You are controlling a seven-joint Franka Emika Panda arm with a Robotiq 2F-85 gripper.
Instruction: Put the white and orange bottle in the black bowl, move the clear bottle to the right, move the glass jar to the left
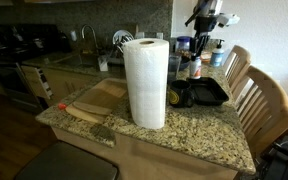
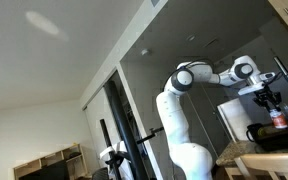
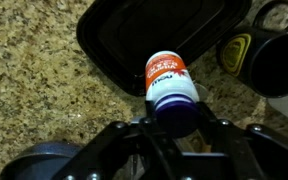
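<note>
I am holding the white and orange bottle (image 3: 167,72) in my tool (image 3: 177,122). The jaws are standing partly closed, one on each side of the bottle's dark capped end, and they are pressing against it. In the wrist view the bottle is pointing away from me, with its far end reaching over the near rim of the black bowl (image 3: 114,30). The bowl is sitting on the speckled stone desk (image 3: 34,80), and a dark mug (image 3: 276,62) is standing just beside it.

In an exterior view my tool (image 2: 274,108) is pointing downward with the bottle (image 2: 278,121) hanging below it, just above the bowl (image 2: 269,137). I cannot tell from there whether the bottle is touching the bowl.

In an exterior view a tall paper towel roll (image 1: 144,82) is standing in the middle of the desk (image 1: 199,135). The bowl (image 1: 209,93) is lying behind it, toward the chairs (image 1: 264,100). A cutting board (image 1: 96,98) is lying on the roll's other side. There my tool is too small and too crowded by other things for me to read its grip.
</note>
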